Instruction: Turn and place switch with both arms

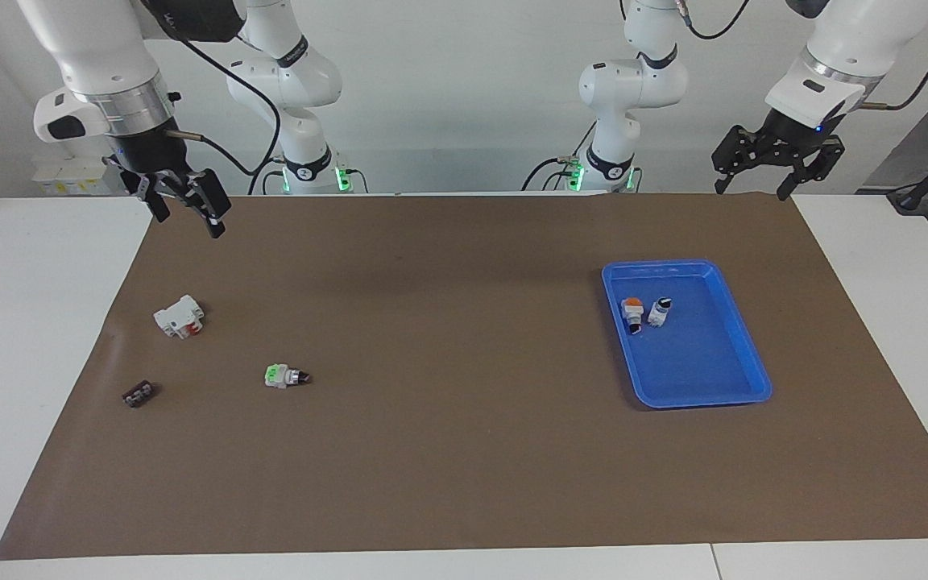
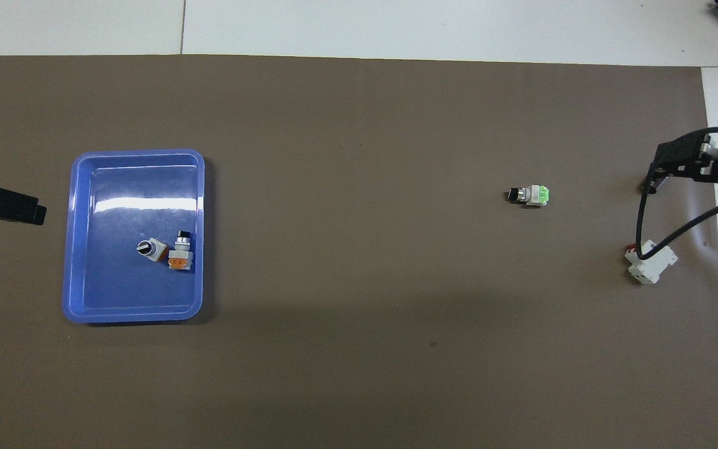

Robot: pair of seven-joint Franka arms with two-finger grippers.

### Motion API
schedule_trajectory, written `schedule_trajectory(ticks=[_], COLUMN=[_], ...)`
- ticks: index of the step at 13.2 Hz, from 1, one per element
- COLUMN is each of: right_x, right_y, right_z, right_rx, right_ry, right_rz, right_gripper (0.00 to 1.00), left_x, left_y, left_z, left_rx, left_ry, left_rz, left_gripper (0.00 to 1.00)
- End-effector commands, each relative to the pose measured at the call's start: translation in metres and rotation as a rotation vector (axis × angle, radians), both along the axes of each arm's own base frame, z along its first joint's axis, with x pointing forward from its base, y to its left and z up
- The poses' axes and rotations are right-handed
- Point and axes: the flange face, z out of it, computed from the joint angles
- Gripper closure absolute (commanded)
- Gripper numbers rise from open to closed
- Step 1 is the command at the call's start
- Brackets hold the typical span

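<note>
Both end effectors (image 1: 188, 205) (image 1: 778, 169) — raised, open

We find open mat (image 1: 464, 338) around the switch (image 1: 286, 376) at centre-left of the facing view; nearest obstacle, the white block (image 1: 180, 316), sits upper left.

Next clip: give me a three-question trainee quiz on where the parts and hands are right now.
1. True or false: the green-ended switch already lies in the blue tray.
2. How many switches lie in the tray?
3. Which holds something? A) left hand B) right hand C) neither

Key: 1 false, it lies on the brown mat. 2 two. 3 C, both hang open above the mat's left and right sides.
</note>
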Motion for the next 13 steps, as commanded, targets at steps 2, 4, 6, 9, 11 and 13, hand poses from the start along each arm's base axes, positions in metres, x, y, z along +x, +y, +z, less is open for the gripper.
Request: schedule_trajectory(ticks=[2, 4, 6, 9, 11, 13], right_x=[0.007, 0.024, 0.054, 0.083, 0.092, 0.09], right_y=[-0.012, -0.01, -0.003, 0.01, 0.025, 0.015], right_z=[-0.04, -0.08, -0.123, -0.186, -0.217, -0.246], right_rx=[-0.001, 0.01, 0.027, 0.043, 0.065, 0.101], right_ry=[-0.022, -0.016, -0.039, -0.041, -0.029, 0.032], right_rz=[-0.127, -0.226, -0.323, -0.427, -0.582, -0.717], right_gripper=[0.0, 0.0, 0.0, 0.0, 0.0, 0.0], left_x=[-0.004, -0.005, -0.006, -0.009, -0.012, -0.017], left_y=[-0.002, -0.002, -0.004, -0.008, -0.016, -0.015], left_z=[0.003, 0.002, 0.002, 0.0, -0.001, -0.007], left_rx=[-0.005, -0.005, -0.005, -0.003, -0.002, 0.0], left_ry=[0.003, 0.006, 0.009, 0.02, 0.032, 0.044], left_rz=[0.0, 0.0, -0.001, -0.008, -0.023, -0.022], left_gripper=[0.0, 0.0, 0.0, 0.0, 0.0, 0.0])
